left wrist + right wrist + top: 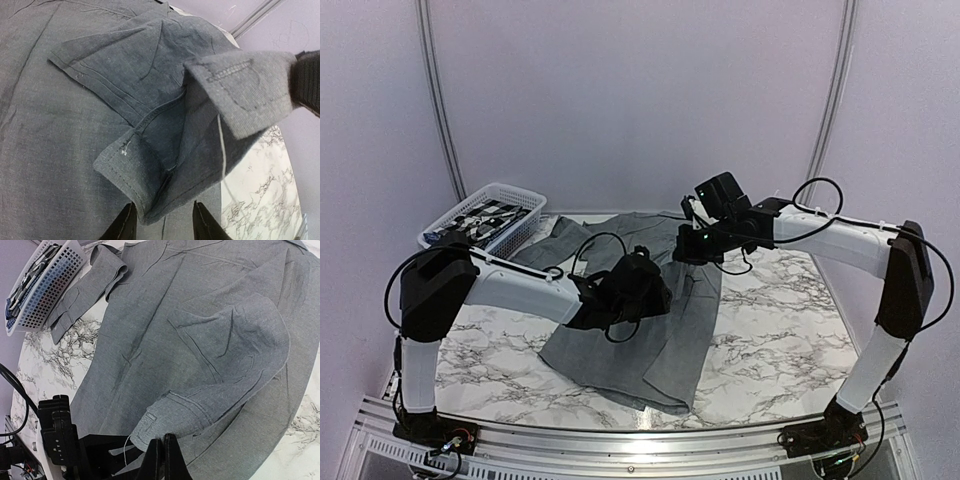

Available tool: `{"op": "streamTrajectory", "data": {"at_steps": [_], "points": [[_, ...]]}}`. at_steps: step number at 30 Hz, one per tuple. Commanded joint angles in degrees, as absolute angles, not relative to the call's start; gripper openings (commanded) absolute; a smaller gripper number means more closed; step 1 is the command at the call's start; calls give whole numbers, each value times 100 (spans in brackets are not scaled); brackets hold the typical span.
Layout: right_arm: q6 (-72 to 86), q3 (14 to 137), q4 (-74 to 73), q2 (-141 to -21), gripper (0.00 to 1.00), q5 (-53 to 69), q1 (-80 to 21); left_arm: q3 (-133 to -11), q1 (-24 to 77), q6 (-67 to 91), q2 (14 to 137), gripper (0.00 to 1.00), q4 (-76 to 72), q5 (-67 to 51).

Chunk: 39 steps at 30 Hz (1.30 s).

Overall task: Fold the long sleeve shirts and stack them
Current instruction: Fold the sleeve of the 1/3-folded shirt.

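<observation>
- The grey shirt [620, 350] lies spread on the marble table [770, 320], directly beneath both grippers, and its body has not been folded.
- Our right gripper [161, 457] has its fingers pressed together on the sleeve cuff [240, 95], holding it raised above the shirt's body.
- Our left gripper [162, 227] has its jaws apart. A lower corner of that sleeve reaches in between the fingertips, and we see no pinch on it.
- The other sleeve [85, 295] lies out on the table, far ahead and to the left of the right gripper, not yet brought in.
- A white basket [525, 195] beyond the left gripper holds patterned cloth; we cannot tell whether it is a shirt.
- We judge the task to be at an early stage: one sleeve is partway across, and the second sleeve, the body folds and all stacking remain. No finished stack is in view.
</observation>
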<state>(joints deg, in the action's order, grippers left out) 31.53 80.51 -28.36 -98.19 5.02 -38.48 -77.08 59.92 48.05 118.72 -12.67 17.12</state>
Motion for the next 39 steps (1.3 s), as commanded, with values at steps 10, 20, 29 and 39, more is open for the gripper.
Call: {"op": "streamTrajectory", "data": {"at_steps": [10, 20, 29, 39], "points": [[3164, 8100, -2940, -9720, 0, 391, -3792, -7899, 5959, 4192, 11937, 9, -1571, 1854], [3076, 7576, -3174, -9355, 0, 230, -3710, -7383, 5959, 2962, 11186, 0, -1567, 1304], [3172, 6794, -3343, -8774, 0, 436, -3834, -7567, 6073, 1278, 10557, 0, 369, 80], [3615, 5918, -3218, -8464, 0, 575, -4520, -7216, 6287, 922, 10108, 0, 1153, -733]]}}
